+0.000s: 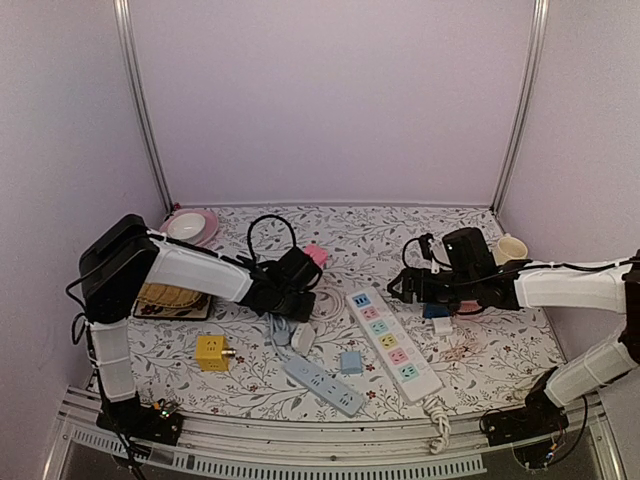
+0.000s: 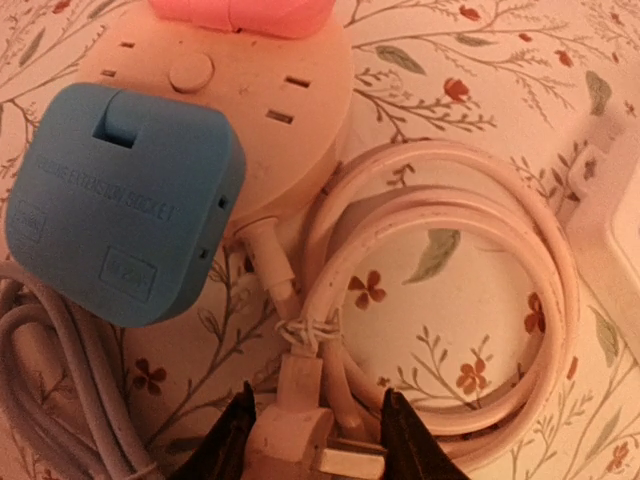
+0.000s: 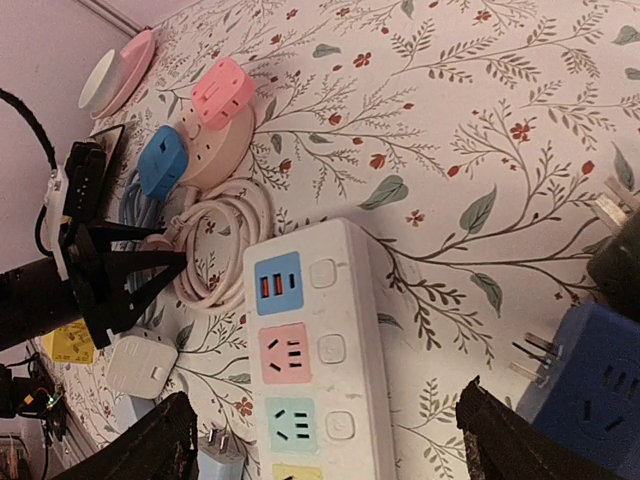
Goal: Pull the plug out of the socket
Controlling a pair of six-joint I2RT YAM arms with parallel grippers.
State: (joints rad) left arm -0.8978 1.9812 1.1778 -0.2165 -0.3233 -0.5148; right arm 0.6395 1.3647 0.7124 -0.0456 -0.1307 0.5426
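A round cream socket (image 2: 285, 95) carries a blue plug (image 2: 120, 200) and a pink plug (image 2: 250, 12). Its cream cable (image 2: 455, 300) lies coiled beside it and ends in a white plug (image 2: 295, 440). My left gripper (image 2: 315, 440) holds that cable plug low over the table, jaws closed on either side of it. From the right wrist I see the socket (image 3: 218, 140), the blue plug (image 3: 160, 160), the pink plug (image 3: 222, 90) and the left gripper (image 3: 150, 262). My right gripper (image 3: 325, 445) is wide open and empty just right of the white power strip (image 3: 320, 360).
A loose blue adapter (image 3: 590, 375) lies prongs-out right of the strip. On the table are a white adapter (image 1: 303, 337), a grey strip (image 1: 322, 385), a small blue plug (image 1: 350, 362), a yellow cube socket (image 1: 211, 352), a pink plate (image 1: 190, 226) and a cup (image 1: 510, 248).
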